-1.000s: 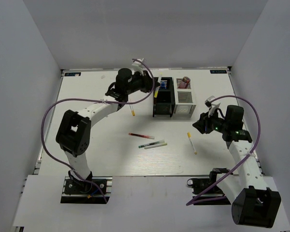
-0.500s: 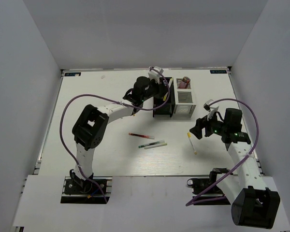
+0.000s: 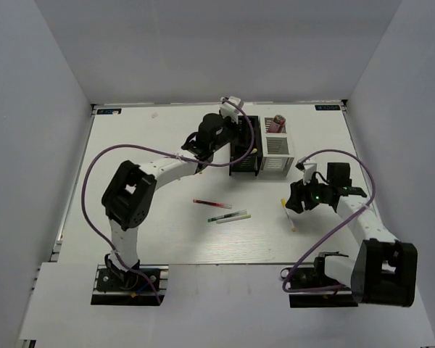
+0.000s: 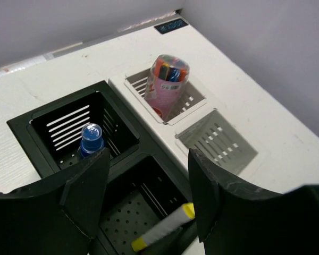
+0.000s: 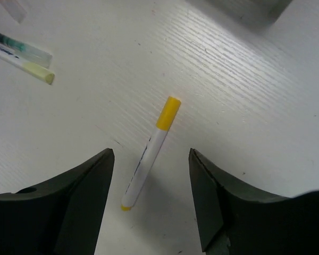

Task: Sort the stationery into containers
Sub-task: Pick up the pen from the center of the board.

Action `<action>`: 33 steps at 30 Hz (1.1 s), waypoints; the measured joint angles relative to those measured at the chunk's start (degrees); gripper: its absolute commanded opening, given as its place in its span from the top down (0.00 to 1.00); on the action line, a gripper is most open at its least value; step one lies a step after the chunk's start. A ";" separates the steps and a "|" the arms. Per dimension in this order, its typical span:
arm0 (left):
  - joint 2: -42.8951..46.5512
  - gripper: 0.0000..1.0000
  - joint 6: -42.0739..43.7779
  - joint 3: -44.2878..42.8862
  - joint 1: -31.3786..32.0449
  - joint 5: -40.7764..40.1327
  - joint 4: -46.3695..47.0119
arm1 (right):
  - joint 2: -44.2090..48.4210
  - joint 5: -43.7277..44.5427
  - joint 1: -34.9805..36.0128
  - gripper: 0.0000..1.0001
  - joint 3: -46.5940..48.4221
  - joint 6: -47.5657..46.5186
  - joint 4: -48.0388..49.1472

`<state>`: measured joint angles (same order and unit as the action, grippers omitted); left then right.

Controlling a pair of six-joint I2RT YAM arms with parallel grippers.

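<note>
Bottle (image 4: 90, 139) stands in left organiser (image 4: 69, 125), cylinder (image 4: 167, 85) in right organiser (image 4: 218, 141).

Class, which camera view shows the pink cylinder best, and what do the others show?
The left wrist view: the pink cylinder stands tilted in a white organiser compartment, coloured contents visible at its top. The top external view shows it only as a small pink speck; the right wrist view misses it.
</note>
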<state>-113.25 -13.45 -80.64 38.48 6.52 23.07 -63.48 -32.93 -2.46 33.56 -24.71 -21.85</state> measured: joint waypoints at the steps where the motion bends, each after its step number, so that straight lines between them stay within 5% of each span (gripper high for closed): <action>1: 1.31 0.29 -0.13 0.61 0.11 -0.17 -0.20 | -1.73 0.48 0.37 0.36 0.55 -0.70 -0.98; 5: 10.34 0.28 -0.61 4.85 0.26 -2.32 -3.34 | -7.85 2.69 2.12 0.38 2.62 -2.38 -2.51; 11: 32.24 0.02 -2.10 22.71 -0.50 -11.41 -4.98 | -10.56 6.95 6.49 0.38 3.02 -1.51 -1.90; 15: 40.65 0.00 -5.07 31.67 -0.90 -19.63 -8.68 | -13.31 12.22 9.60 0.42 3.10 1.11 -0.35; 23: 41.33 0.00 -14.38 34.05 -0.90 -28.09 -20.92 | -17.35 25.11 15.52 0.60 5.20 4.74 3.91; 33: 41.24 0.00 -18.53 34.21 -0.90 -32.13 -24.22 | -15.34 34.03 21.24 0.79 2.62 5.01 8.09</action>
<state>-72.01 -31.99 -46.44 37.58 -25.61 -1.15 -78.83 1.10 18.79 36.18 -19.70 -13.76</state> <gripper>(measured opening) 0.995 0.258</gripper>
